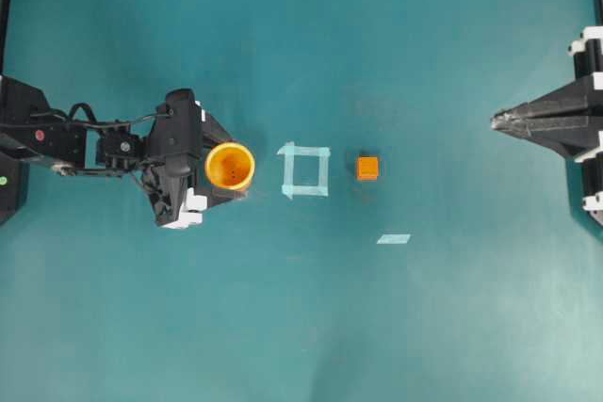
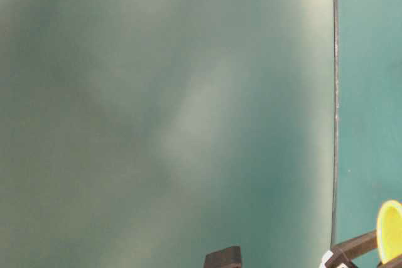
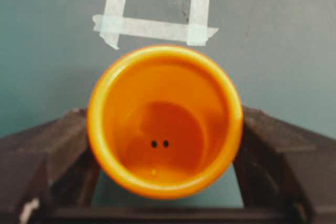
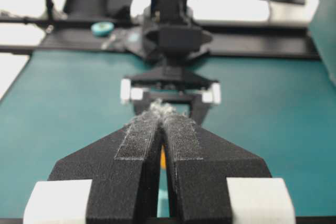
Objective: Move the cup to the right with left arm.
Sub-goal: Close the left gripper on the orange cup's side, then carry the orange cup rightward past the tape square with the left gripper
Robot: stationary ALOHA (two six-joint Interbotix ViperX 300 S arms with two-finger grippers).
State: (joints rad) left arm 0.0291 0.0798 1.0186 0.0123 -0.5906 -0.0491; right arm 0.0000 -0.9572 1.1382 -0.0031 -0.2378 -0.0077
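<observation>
The orange-yellow cup [image 1: 229, 166] stands upright, mouth up, left of the table's middle. My left gripper [image 1: 224, 168] is shut on it, one black finger pressed against each side. In the left wrist view the cup [image 3: 164, 121] sits between the two fingers [image 3: 71, 148], and I look down into its dark orange inside. The table-level view catches the cup's rim [image 2: 391, 230] with a finger [image 2: 355, 246] beside it. My right gripper [image 1: 496, 120] hovers at the far right, shut on nothing, its pads [image 4: 139, 135] pressed together and pointing at the left arm [image 4: 173, 35].
A square of pale tape [image 1: 305, 171] lies just right of the cup and appears again as the tape square [image 3: 157, 24] ahead of it. Further right are a small orange cube [image 1: 367, 168] and a loose tape strip [image 1: 394, 238]. The teal table [image 1: 301, 327] spreads all around.
</observation>
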